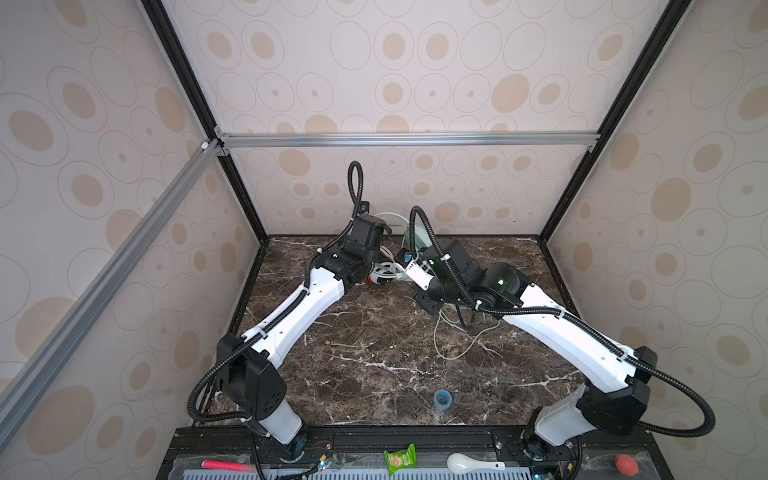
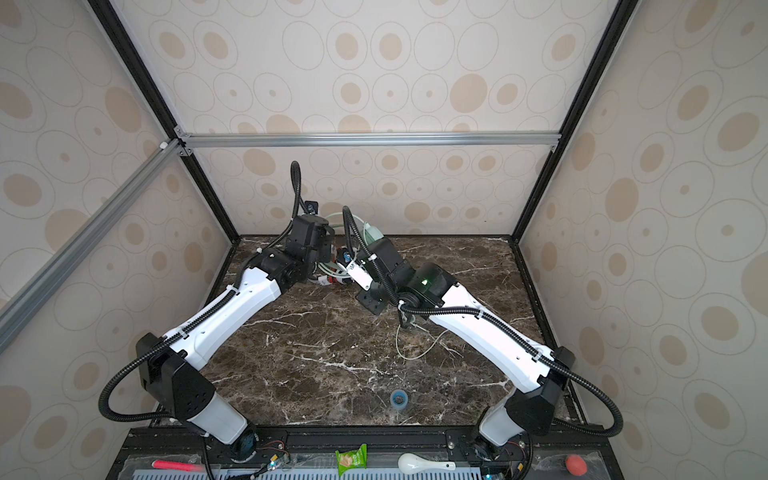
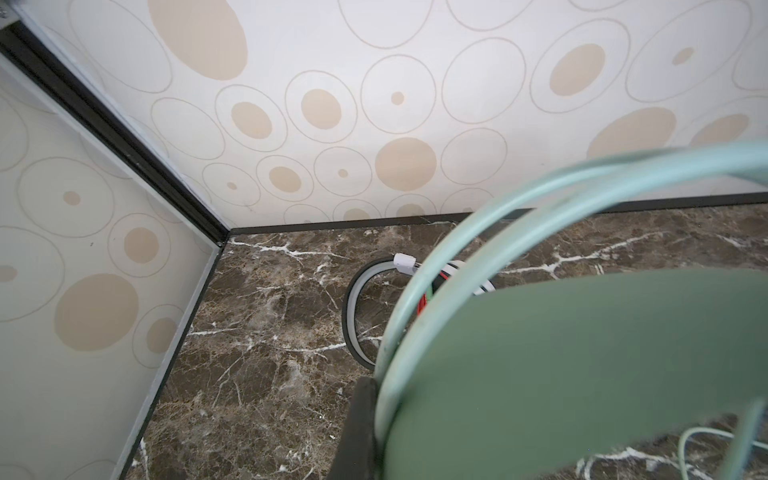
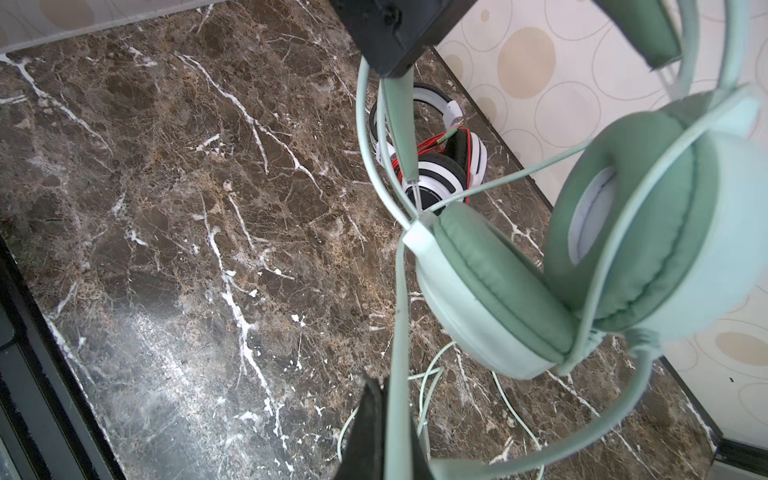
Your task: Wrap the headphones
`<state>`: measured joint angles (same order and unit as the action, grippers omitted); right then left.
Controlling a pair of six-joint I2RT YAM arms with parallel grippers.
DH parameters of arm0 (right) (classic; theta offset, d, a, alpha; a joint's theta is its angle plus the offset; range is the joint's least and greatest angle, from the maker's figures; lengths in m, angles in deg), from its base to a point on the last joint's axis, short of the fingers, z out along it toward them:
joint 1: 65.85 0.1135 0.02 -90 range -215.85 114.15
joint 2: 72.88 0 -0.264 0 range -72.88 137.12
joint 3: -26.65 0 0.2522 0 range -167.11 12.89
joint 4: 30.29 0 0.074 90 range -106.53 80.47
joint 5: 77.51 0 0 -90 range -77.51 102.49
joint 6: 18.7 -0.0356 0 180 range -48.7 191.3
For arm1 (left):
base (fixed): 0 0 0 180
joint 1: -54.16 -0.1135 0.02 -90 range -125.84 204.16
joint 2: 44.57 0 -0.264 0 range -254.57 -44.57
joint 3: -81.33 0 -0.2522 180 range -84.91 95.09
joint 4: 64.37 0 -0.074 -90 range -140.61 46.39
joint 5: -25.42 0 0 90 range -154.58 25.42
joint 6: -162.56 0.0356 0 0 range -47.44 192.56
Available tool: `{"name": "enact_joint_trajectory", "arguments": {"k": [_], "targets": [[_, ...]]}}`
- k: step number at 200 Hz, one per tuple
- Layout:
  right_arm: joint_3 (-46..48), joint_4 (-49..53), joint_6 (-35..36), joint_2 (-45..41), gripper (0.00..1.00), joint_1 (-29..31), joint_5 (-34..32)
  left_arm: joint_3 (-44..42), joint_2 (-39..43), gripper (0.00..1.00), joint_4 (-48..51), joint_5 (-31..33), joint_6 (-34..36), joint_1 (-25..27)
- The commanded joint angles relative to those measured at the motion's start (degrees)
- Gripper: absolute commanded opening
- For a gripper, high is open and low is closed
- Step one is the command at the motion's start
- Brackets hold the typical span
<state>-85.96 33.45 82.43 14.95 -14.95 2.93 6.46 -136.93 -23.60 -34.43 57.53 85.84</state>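
Holds the mint headphones (image 4: 519, 291) up off the table (image 4: 187, 208), hung between the two grippers. Clamps the left gripper (image 1: 382, 231) shut on the padded headband, as far as the wrist views tell. Pinches the mint cord (image 4: 397, 332) in the right gripper (image 1: 402, 252), jaws closed on it, just below the ear cups. Shows the cups folded together right in front of the right gripper, with a strand or two of cord crossing them. Leaves a good length of that cord slack: trails down from the right gripper and lies in loose loops on the table behind it, under the right forearm.

Finds the white headphones (image 4: 440, 174) lying on the table below the left gripper and beyond the right one, touched by neither. Shows the red cord (image 4: 432, 145) bunched round their cups, plug lying on the bundle, nothing straggling.

Reads as roughly half done, with the white pair wrapped and the mint pair barely begun. Needs the slack drawn up and wound round the mint cups turn after turn, the plug end tucked in, then the pair set down. Risks a snag where the slack passes under the right arm.
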Motion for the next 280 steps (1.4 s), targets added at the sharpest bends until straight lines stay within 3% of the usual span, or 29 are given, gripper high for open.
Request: {"name": "enact_joint_trajectory", "arguments": {"k": [1,60,219,257,280], "targets": [[-3.9,2.5,-1.8,0.3,0.0,0.4,-2.2,-1.3,1.6,0.0,-3.5,-2.2,4.0,0.0],[-9.0,3.1,-3.3,4.4,0.0,0.4,-3.1,-4.4,3.1,0.0,-3.8,-15.0,12.3,0.7],[-5.7,-7.7,-11.0,4.9,0.0,-0.3,2.3,-5.5,7.5,0.0,-6.0,-26.4,16.0,1.0],[-4.9,-8.3,-11.4,4.6,0.0,-0.6,2.7,-5.6,7.9,0.0,-5.7,-25.2,16.0,1.1],[-5.3,-5.9,-10.3,4.0,0.0,-0.8,0.1,-5.2,7.7,0.0,-4.3,-20.3,17.1,1.0]]}}
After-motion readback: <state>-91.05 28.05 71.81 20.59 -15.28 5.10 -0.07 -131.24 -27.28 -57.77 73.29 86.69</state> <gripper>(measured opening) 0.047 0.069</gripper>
